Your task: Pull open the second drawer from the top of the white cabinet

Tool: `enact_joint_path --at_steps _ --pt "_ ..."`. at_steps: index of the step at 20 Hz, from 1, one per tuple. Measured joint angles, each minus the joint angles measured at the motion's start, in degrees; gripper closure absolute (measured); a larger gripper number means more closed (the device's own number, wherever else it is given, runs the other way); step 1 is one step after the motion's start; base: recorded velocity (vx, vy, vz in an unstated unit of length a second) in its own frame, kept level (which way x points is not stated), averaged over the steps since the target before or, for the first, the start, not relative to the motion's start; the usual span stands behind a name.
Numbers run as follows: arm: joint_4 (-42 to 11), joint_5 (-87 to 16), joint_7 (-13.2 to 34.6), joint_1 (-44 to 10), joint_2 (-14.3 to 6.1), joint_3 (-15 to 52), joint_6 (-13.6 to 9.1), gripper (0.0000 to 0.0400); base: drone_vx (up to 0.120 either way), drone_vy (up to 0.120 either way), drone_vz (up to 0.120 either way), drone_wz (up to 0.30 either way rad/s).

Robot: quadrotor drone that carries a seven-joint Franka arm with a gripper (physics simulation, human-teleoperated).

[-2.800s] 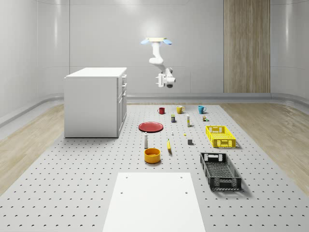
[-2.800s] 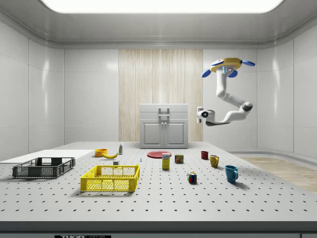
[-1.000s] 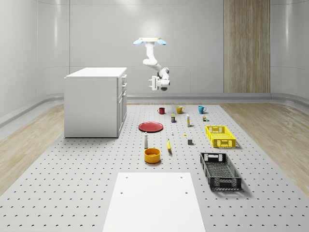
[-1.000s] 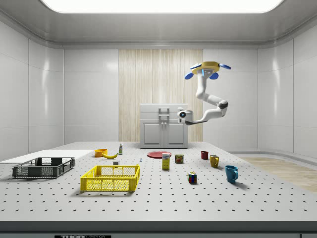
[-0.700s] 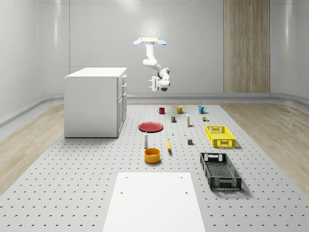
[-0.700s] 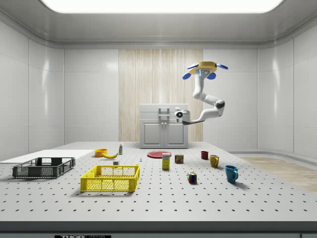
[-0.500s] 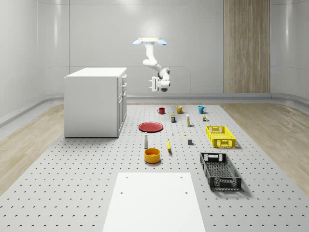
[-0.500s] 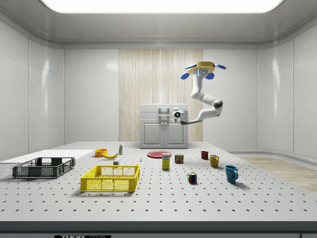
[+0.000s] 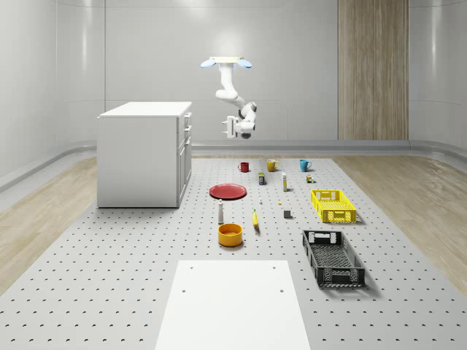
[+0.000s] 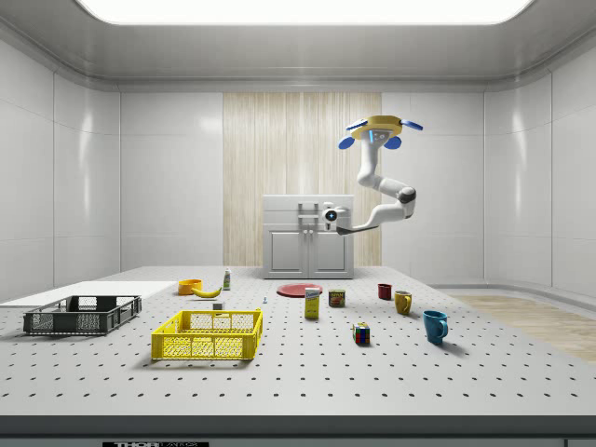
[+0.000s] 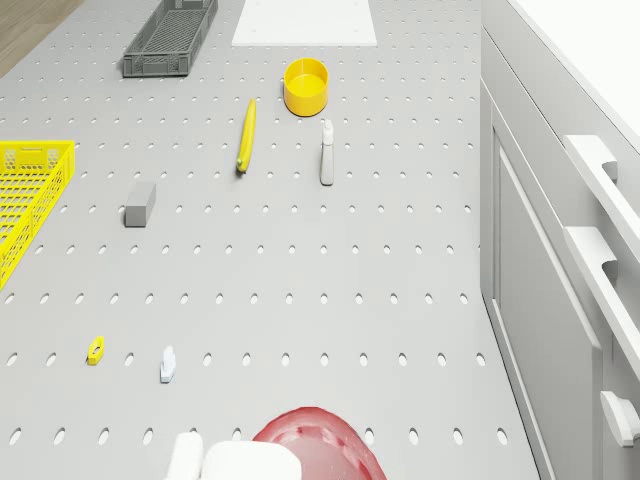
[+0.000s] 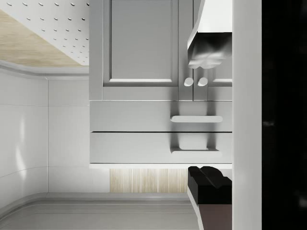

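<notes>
Fingers (image 12: 207,184) are spread apart with nothing between them, one pale and one dark in the wrist view; they point at the front of the white cabinet (image 9: 142,157) and are well apart from it; the second drawer (image 12: 139,116) from the top sits flush with the drawer above it, and its handle (image 12: 196,119) lies in line with the gap between the fingers. In the whole-scene view the drone (image 9: 227,63) hovers high above the bench (image 9: 109,277), off the cabinet's front side toward that view's right; the arm (image 9: 232,93) hangs down from it and bends toward the cabinet at drawer height. From the drone view a red plate (image 11: 320,445) lies on the bench below; a banana (image 11: 246,135) and a yellow bowl (image 11: 306,86) lie farther off.
</notes>
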Motion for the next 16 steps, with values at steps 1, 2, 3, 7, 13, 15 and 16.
enact_joint_path --at_steps 1,2,3,7,13,15,16 --pt "-0.40 0.41 -0.10 0.15 0.00 0.48 0.63 0.0100 0.000 0.000 0.000 0.000" --pt "-0.80 0.85 -0.22 0.31 0.01 0.98 1.27 0.0100 0.000 0.000 0.000 0.000" --pt "-1.20 1.31 -0.34 0.47 0.04 1.50 1.93 0.0100 0.000 0.000 0.000 0.000" --pt "-2.60 3.20 -0.90 1.21 0.27 3.49 4.43 0.0100 0.000 0.000 0.000 0.000" --pt "-4.42 6.53 -2.02 2.59 1.00 6.68 8.30 0.0100 0.000 0.000 0.000 0.000" --pt "-4.94 7.82 -2.49 3.15 1.38 7.82 9.65 0.0100 0.000 0.000 0.000 0.000" --pt "-5.19 8.49 -2.74 3.44 1.59 8.41 10.33 0.0100 0.000 0.000 0.000 0.000"
